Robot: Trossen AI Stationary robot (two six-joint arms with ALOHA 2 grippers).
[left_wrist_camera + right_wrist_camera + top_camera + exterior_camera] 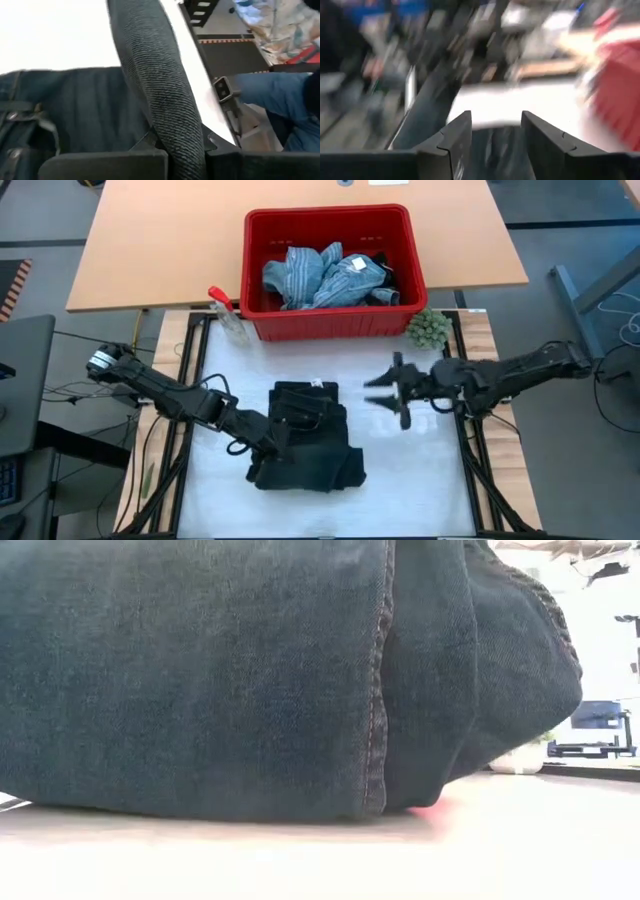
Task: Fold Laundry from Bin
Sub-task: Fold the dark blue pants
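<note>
The red bin [330, 322] stands at the table's far middle. In it lies light blue and striped laundry [325, 277]. A dark denim piece [310, 435] lies folded on the white mat in the middle, and it fills the low view [250, 680]. My left gripper [278, 442] is at this piece's near left edge, shut on it. My right gripper [393, 392] hangs open to the right of the dark piece and clear of it. Nothing is between its fingers [496, 135]. My left gripper pinches a fold of the dark denim [172, 135] between its two fingers. It comes from the table's left, slanting down. The fold runs on away from the fingers as a raised ridge [150, 75]. The rest of the piece lies flat on the mat.
A small clear spray bottle with a red trigger [228, 315] lies left of the bin. A green fuzzy ball [428, 328] sits at the bin's right corner. The mat's black frame rails [190, 380] run along both sides. Bare white mat lies right of the dark piece.
</note>
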